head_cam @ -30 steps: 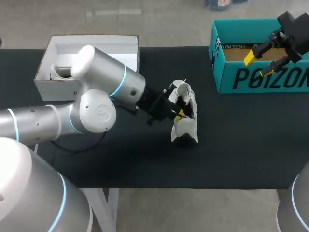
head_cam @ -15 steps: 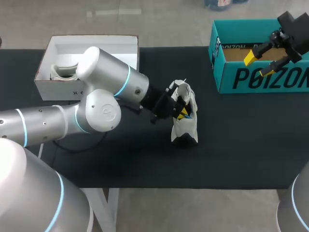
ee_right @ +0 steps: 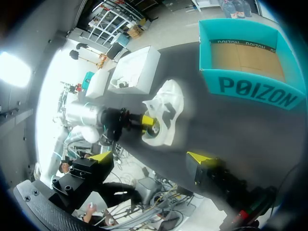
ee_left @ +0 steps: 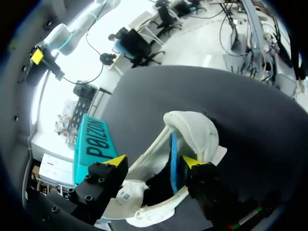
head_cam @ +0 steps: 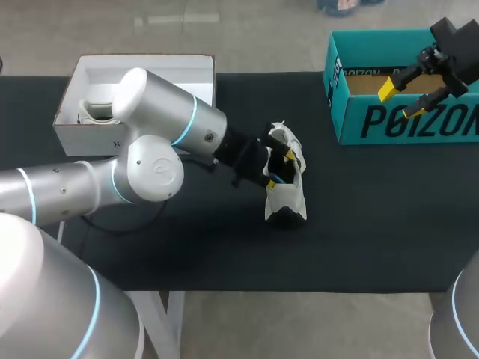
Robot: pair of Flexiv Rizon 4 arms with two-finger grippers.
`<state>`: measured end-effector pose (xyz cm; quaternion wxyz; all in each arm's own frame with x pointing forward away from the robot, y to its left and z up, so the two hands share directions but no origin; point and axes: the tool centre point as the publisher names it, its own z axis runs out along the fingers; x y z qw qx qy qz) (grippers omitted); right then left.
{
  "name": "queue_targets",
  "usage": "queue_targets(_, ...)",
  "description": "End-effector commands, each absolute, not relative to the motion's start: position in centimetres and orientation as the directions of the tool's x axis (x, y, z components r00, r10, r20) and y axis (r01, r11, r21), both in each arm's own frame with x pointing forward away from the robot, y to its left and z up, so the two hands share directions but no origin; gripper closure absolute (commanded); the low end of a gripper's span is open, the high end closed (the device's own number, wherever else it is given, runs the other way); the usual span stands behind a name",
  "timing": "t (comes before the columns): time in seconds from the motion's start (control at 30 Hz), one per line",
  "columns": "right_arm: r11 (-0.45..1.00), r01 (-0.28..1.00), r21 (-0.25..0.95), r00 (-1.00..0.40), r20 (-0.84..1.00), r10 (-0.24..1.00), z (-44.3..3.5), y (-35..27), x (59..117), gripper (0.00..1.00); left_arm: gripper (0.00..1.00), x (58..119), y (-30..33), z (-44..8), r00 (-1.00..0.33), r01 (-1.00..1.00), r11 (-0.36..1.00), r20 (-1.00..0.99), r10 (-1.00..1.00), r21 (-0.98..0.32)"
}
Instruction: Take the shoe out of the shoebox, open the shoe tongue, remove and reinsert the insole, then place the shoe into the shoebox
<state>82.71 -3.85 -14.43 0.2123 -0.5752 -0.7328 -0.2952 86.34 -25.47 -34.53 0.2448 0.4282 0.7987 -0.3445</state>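
A white shoe [head_cam: 287, 193] stands on the black table near its middle. My left gripper [head_cam: 281, 167] is at the shoe's mouth, its yellow-tipped fingers spread apart. In the left wrist view the gripper [ee_left: 154, 161] is open over the shoe [ee_left: 192, 132]. One fingertip [ee_left: 192, 161] is at the inner heel and the other lies by the shoe's side. A blue strip [ee_left: 173, 161] runs inside the shoe. The teal shoebox [head_cam: 404, 120] sits open at the back right. My right gripper [head_cam: 405, 94] hangs open above it, holding nothing.
A white box [head_cam: 150, 71] with a white thing inside stands at the back left, behind my left arm [head_cam: 153, 168]. The right wrist view takes in the shoe [ee_right: 166, 108], the teal shoebox [ee_right: 250, 89] and the white box [ee_right: 137, 65].
My left gripper's fingers have gone from shut to spread apart at the shoe's mouth, and the shoe's collar has widened a little. The right arm has not moved.
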Motion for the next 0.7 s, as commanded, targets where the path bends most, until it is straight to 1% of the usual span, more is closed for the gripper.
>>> queue_targets(0.03, 0.165, 0.968, 0.187, -0.248, 0.65, 0.719, -14.5, -3.8, 82.8, 0.0, 0.55, 85.8, -24.9, -34.2, -0.506, 0.857, 0.388, -0.693, 0.514, -0.338)
queue_targets(0.07, 0.165, 0.968, 0.187, -0.248, 0.65, 0.719, -14.5, -3.8, 82.8, 0.0, 0.62, 85.7, -25.0, -34.1, -0.5, 0.861, 0.384, -0.696, 0.515, -0.334)
queue_targets(0.1, 0.165, 0.968, 0.187, -0.248, 0.65, 0.719, -14.5, -3.8, 82.8, 0.0, 0.62, 85.6, -25.0, -33.9, -0.498, 0.862, 0.38, -0.697, 0.515, -0.334)
queue_targets(0.2, 0.165, 0.968, 0.187, -0.248, 0.65, 0.719, -14.5, -3.8, 82.8, 0.0, 0.78, 85.5, -25.0, -33.7, -0.491, 0.867, 0.373, -0.701, 0.518, -0.331)
queue_targets(0.23, 0.165, 0.968, 0.187, -0.248, 0.65, 0.719, -14.5, -3.8, 82.8, 0.0, 0.95, 85.5, -25.0, -33.7, -0.489, 0.868, 0.372, -0.699, 0.522, -0.328)
queue_targets(0.27, 0.165, 0.968, 0.187, -0.248, 0.65, 0.719, -14.5, -3.8, 82.8, 0.0, 1.0, 85.5, -25.0, -33.7, -0.488, 0.868, 0.373, -0.698, 0.524, -0.327)
queue_targets(0.57, 0.165, 0.968, 0.187, -0.248, 0.65, 0.719, -14.5, -3.8, 82.8, 0.0, 1.0, 84.6, -25.4, -34.9, -0.491, 0.87, 0.355, -0.656, 0.573, -0.342)
queue_targets(0.7, 0.165, 0.968, 0.187, -0.248, 0.65, 0.719, -14.5, -3.8, 82.8, 0.0, 1.0, 84.6, -25.8, -35.6, -0.513, 0.858, 0.35, -0.641, 0.571, -0.375)
